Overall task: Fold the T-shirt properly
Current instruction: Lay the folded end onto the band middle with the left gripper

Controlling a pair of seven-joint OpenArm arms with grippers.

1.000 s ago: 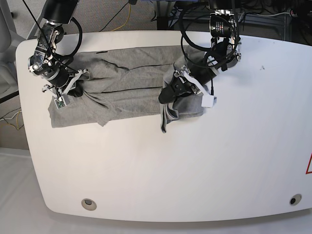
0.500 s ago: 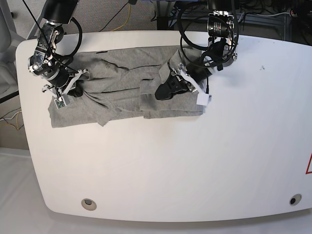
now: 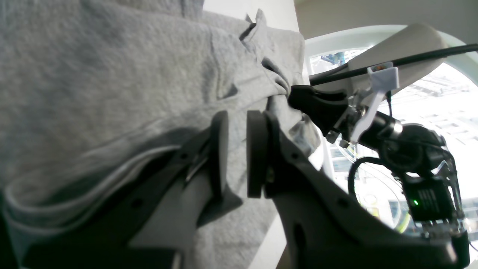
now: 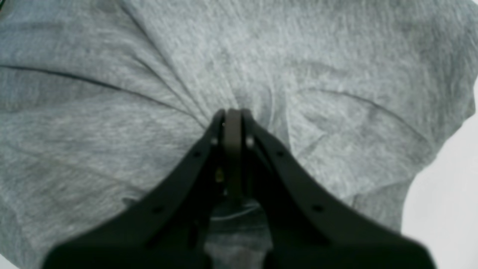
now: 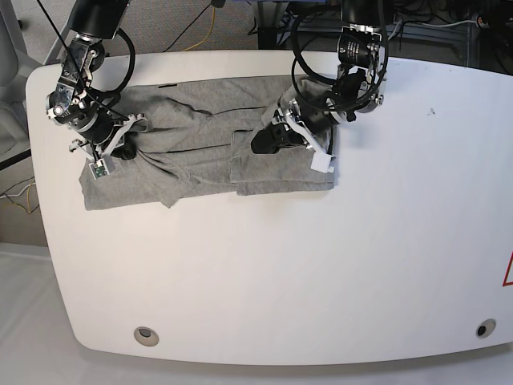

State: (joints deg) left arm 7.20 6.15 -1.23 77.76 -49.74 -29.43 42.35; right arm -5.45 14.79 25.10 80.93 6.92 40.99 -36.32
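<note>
Shirt [image 5: 200, 148] is on the far half of the white table [image 5: 280, 265], stretched sideways, plain grey side up. Its right end is folded over into a squarish flap with a clean near edge; the rest is rumpled, with long creases and a loose sleeve corner at the near left. No lettering, collar or tag can be seen from any view.

Right gripper [image 4: 232, 116] is clenched on a pinch of shirt; creases fan out from the closed tips. In the base view it sits at the shirt's left end.

Left gripper [image 3: 237, 149] is over the flap, pads [image 3: 255, 149] slightly apart with grey cloth showing in the slot. Can't tell whether cloth is pinched between them or just lies behind.

Left wrist view is close and skewed, bright glare on its right side. Right wrist view is all cloth plus a sliver of table; its gripper base is a blurred dark mass.
</note>
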